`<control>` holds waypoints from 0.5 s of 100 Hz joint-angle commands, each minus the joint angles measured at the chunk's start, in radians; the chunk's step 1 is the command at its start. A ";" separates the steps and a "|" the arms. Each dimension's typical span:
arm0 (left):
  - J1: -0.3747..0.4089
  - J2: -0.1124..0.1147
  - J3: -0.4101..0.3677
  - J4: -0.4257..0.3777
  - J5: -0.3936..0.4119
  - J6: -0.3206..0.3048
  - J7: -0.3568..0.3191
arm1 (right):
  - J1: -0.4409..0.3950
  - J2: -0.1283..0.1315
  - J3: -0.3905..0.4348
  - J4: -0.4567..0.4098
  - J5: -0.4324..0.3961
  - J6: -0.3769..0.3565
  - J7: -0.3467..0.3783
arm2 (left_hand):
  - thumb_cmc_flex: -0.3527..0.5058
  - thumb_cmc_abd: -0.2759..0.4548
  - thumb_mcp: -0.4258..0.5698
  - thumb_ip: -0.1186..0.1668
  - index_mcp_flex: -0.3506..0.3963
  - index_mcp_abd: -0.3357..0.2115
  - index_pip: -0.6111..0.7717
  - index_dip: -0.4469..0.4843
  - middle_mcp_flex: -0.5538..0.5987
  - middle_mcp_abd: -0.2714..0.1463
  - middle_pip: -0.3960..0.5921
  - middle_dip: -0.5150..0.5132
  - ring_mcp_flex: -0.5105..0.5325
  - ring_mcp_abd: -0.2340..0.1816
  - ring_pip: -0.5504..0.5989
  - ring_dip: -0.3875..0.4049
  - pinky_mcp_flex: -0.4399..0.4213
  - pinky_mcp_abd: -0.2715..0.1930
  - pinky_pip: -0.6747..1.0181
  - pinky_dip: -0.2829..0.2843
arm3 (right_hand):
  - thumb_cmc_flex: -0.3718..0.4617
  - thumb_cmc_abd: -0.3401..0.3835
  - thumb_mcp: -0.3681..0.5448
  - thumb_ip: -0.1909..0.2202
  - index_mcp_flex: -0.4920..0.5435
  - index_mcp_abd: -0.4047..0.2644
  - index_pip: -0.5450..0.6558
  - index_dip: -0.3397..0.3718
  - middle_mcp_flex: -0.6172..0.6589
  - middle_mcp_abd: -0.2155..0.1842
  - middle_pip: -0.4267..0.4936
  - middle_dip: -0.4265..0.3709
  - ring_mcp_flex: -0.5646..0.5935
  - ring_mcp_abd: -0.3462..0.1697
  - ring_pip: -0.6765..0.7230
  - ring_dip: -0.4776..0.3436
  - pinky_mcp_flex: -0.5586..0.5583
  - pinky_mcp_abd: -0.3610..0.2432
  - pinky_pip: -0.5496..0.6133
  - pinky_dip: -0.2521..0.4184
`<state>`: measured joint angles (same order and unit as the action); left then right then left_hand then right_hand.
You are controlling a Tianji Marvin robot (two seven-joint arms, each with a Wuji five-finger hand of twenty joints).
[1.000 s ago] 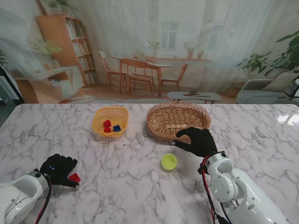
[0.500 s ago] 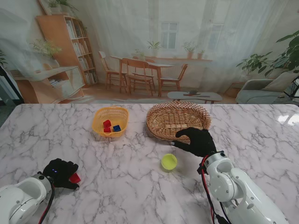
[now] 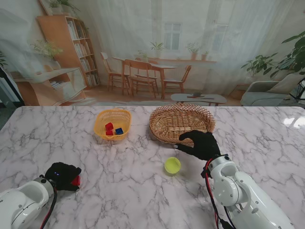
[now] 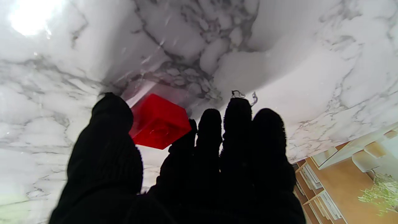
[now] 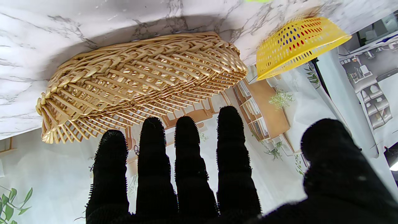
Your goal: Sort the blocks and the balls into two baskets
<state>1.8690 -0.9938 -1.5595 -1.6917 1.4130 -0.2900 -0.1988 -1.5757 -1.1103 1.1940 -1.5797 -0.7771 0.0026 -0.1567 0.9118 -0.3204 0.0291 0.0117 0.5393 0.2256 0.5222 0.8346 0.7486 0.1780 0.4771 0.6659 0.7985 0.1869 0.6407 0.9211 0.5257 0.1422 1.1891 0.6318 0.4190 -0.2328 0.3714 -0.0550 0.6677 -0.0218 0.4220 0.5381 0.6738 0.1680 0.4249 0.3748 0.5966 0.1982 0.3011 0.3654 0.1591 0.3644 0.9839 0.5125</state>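
Nearby, left robot hand [image 3: 62, 175] closes on red block [image 3: 75, 181] at desk [image 3: 143, 191] seven o'clock, bound for yellow basket [image 3: 112, 124]. Right robot hand [image 3: 201, 144] splayed, empty, beside wicker basket [image 3: 180, 123]; green cup [image 3: 172, 165] waits centre.

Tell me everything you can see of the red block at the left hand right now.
The red block is a small, glossy, solid red cube with sharp edges, seemingly plastic. It sits tilted between the thumb and fingers of the black-gloved left hand, which is closing on it; in the stand view only one red corner shows past the fingers. It lies at the near left part of the marble table, close to the surface. Whether it still touches the table cannot be told.
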 commanded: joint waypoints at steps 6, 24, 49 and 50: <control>-0.001 0.001 0.008 0.015 -0.005 0.000 -0.017 | -0.001 0.000 -0.001 0.004 -0.002 0.005 0.002 | 0.079 -0.037 0.051 0.043 0.034 -0.013 0.073 0.026 0.052 -0.004 0.043 0.024 0.059 0.003 0.046 0.026 0.043 -0.030 0.063 0.028 | 0.030 0.034 -0.013 0.026 0.014 0.011 0.006 -0.013 -0.006 0.000 0.007 0.005 -0.005 -0.002 -0.042 -0.008 -0.018 0.016 -0.012 -0.008; 0.001 -0.001 0.011 0.010 -0.006 0.013 -0.024 | -0.001 -0.001 0.000 0.003 -0.002 0.006 0.002 | 0.167 -0.052 0.074 0.033 0.026 -0.032 0.132 0.047 0.077 0.001 0.051 0.074 0.091 -0.001 0.053 0.023 0.077 -0.031 0.084 0.011 | 0.030 0.036 -0.013 0.026 0.015 0.011 0.006 -0.013 -0.006 -0.001 0.008 0.004 -0.006 -0.003 -0.042 -0.008 -0.018 0.015 -0.012 -0.008; -0.002 -0.002 0.009 0.002 0.002 0.020 -0.017 | -0.002 0.000 0.000 0.002 -0.002 0.007 0.002 | 0.257 -0.028 0.073 0.040 0.025 -0.050 0.177 0.017 0.121 0.007 0.005 0.191 0.111 -0.001 0.052 0.017 0.100 -0.034 0.092 -0.007 | 0.030 0.035 -0.013 0.026 0.014 0.010 0.006 -0.013 -0.005 0.000 0.008 0.004 -0.006 -0.002 -0.042 -0.008 -0.018 0.015 -0.012 -0.008; -0.002 -0.002 0.009 0.002 0.001 0.019 -0.017 | -0.002 0.000 0.000 0.002 -0.002 0.007 0.002 | 0.259 -0.027 0.073 0.040 0.025 -0.051 0.177 0.017 0.121 0.008 0.004 0.191 0.112 -0.001 0.052 0.017 0.100 -0.034 0.092 -0.007 | 0.030 0.035 -0.013 0.026 0.015 0.010 0.006 -0.013 -0.005 -0.001 0.008 0.005 -0.006 -0.002 -0.042 -0.008 -0.018 0.015 -0.012 -0.008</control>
<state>1.8634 -0.9940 -1.5522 -1.6901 1.4110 -0.2694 -0.2011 -1.5754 -1.1103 1.1944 -1.5792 -0.7769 0.0042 -0.1566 1.0679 -0.3540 0.0710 0.0119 0.5396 0.2154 0.6138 0.8445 0.8393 0.1789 0.4873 0.8392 0.8793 0.1729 0.6655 0.9296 0.6052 0.1408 1.2386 0.6329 0.4190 -0.2328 0.3715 -0.0550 0.6677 -0.0218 0.4220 0.5381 0.6738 0.1680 0.4249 0.3748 0.5966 0.1982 0.3011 0.3654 0.1591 0.3644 0.9840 0.5125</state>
